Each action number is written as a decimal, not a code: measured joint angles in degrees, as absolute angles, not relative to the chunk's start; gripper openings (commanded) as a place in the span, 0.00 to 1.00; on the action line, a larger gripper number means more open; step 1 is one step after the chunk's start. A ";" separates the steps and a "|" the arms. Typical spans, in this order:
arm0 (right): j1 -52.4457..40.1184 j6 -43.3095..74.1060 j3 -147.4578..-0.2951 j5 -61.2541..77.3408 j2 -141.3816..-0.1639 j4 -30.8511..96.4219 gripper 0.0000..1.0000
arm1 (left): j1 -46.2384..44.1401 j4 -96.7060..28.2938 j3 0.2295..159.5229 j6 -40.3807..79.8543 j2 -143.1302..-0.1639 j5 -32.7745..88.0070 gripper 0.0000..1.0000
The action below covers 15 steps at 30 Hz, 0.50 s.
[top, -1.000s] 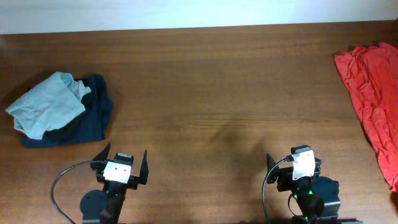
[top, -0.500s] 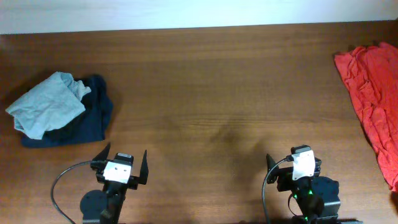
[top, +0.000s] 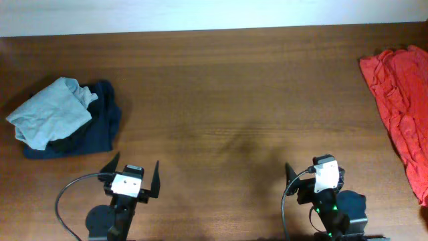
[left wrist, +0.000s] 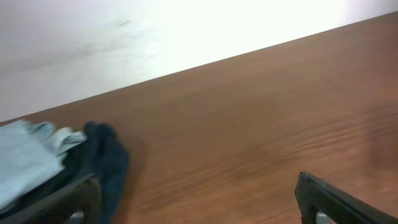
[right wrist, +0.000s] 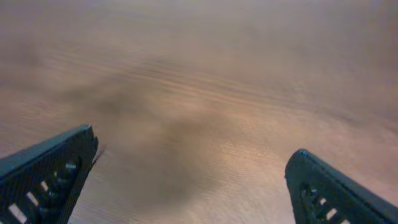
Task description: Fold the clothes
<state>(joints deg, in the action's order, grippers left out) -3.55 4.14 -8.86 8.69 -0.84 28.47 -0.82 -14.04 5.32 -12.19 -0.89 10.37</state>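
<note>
We see next to nothing moved vs. a sec ago: both arms sit where they were at the near edge, and the cloth piles lie the same.

L to R: far left, a pale grey-blue garment (top: 50, 119) is crumpled in a soft, rounded heap w/ loose folds. It lies on top of a navy garment (top: 101, 130), which is darker and flatter and sticks out to the right & near side. Both are matte knit-looking fabric. The left gripper (top: 133, 170) is near that pile but apart from it. Its black, wedge-shaped fingers (left wrist: 339, 200) are spread wide w/ nothing between them. A thin cable (top: 67, 193) loops beside the arm.

The table (top: 227, 87) is brown wood w/ fine streaky grain and a smooth, slightly glossy top. Behind it runs a white wall (top: 200, 13).

The right gripper (right wrist: 193, 180) is also released: the wrist view shows both fingers far apart over bare wood, blurry. A green light (top: 329, 211) glows on that arm.

Far right, an orange-red shirt (top: 401, 114) is spread in a long, wrinkled, irregular shape and runs off the edge of the view, well apart from both grippers.
</note>
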 measured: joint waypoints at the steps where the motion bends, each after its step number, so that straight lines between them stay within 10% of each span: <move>1: -3.55 5.61 -8.86 11.31 -0.84 27.11 0.99 | -0.82 -13.78 5.30 -12.16 -0.89 11.53 1.00; 15: -3.55 16.12 -14.79 24.51 -2.20 19.35 0.98 | -0.82 -10.76 9.43 -5.13 -4.62 23.49 0.99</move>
